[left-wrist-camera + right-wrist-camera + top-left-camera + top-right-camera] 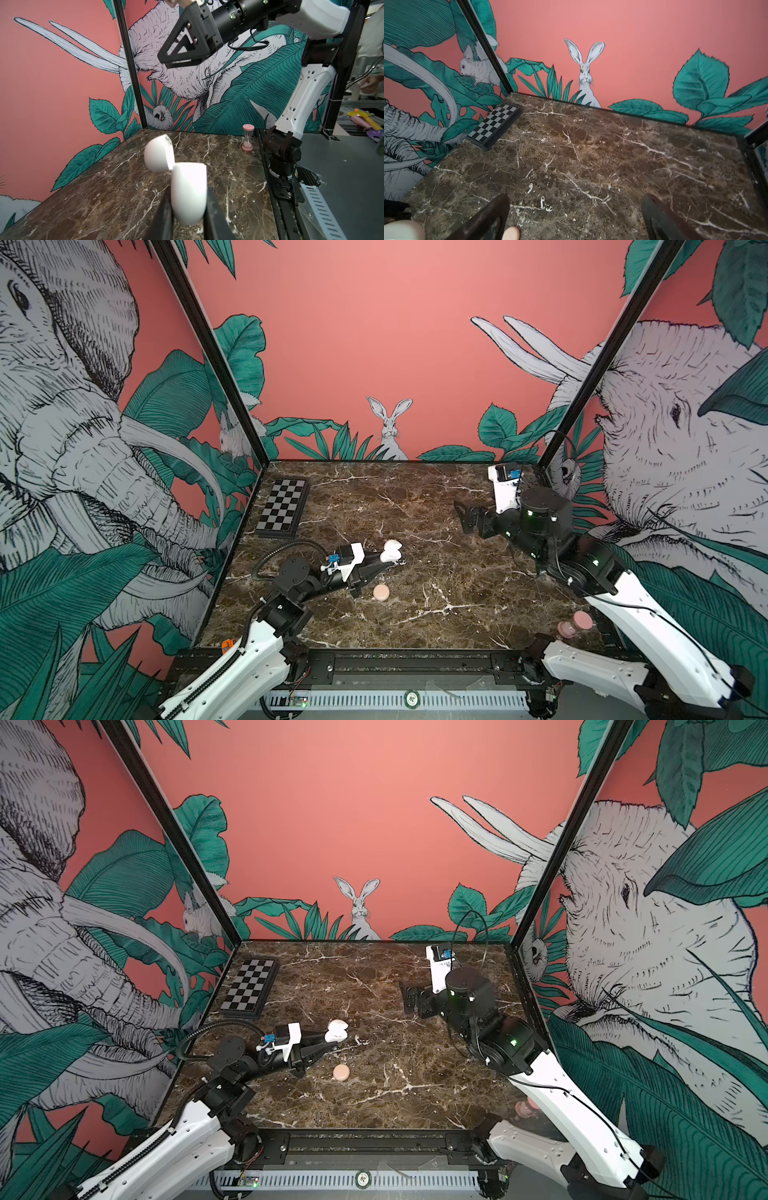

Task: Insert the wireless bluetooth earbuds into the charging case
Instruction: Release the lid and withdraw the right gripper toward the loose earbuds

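nearest me, low in both top views, a pink puck [381, 592] lay on the marble [436, 614], and a pink hourglass [567, 629] stood at the lower right. just above the puck, left of centre, the left gripper [380, 562] was clamped on the case [391, 551]. the case was white and held off the marble with its lid [158, 153] swung open. in the left wrist view the fingers [164, 216] pinched its body from both sides.

the earbuds [530, 188] were not in it. both lay loose on the marble, near each other, low and left of centre in the right wrist view, clear of either gripper. farther back, right of centre, the right gripper [463, 517] hung above the marble with its jaws spread wide and nothing between them. a chessboard [282, 506] sat at the far left.

i took it that the case was open and presented, and that picking up the first bud was the step in hand. to my eye the next move called for the right gripper to come down over one bud, set its jaws across the thin stem and close gently. so small and slick a thing could skid on the stone.

i could read no brand, label or writing anywhere. a small round badge [411, 699] at the bottom edge was too small to make out.
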`<state>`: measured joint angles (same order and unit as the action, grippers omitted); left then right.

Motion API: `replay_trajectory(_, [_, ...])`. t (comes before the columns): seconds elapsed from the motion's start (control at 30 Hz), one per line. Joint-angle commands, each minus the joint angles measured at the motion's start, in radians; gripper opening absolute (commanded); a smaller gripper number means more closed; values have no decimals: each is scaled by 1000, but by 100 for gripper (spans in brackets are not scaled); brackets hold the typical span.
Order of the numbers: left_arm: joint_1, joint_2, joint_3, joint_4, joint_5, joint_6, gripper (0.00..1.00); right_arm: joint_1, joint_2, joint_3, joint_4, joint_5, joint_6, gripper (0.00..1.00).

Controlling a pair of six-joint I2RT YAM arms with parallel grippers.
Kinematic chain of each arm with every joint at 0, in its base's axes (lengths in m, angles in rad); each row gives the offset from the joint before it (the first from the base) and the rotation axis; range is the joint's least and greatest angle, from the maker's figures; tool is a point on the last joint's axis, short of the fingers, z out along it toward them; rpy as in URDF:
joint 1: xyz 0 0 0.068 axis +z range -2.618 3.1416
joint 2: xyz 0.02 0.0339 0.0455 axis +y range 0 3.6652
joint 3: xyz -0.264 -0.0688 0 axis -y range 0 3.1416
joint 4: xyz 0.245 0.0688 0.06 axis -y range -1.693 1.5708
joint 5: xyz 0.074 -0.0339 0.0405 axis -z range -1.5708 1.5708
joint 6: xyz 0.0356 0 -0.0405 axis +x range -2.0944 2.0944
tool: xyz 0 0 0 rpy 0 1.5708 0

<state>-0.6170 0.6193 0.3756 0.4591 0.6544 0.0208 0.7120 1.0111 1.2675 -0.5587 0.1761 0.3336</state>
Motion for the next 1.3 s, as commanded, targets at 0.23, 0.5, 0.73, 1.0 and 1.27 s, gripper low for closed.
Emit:
replay_trajectory(0.23, [-10,-88,30,-106,-147,43,0,-25,24,-105,55,-83,154,98])
replay_trajectory(0.5, [-30,-136,35,-123,-67,75,0,-39,134,-95,16,-129,250,98])
replay_trajectory(0.73, [-38,-127,34,-125,-61,99,0,-47,161,-122,22,-134,275,98])
replay_trajectory(1.0, [-40,-173,5,-126,-44,190,0,-48,202,-97,-71,-84,337,98])
replay_trajectory(1.27, [-39,-130,7,-147,-61,222,0,-46,346,36,-226,-130,407,98])
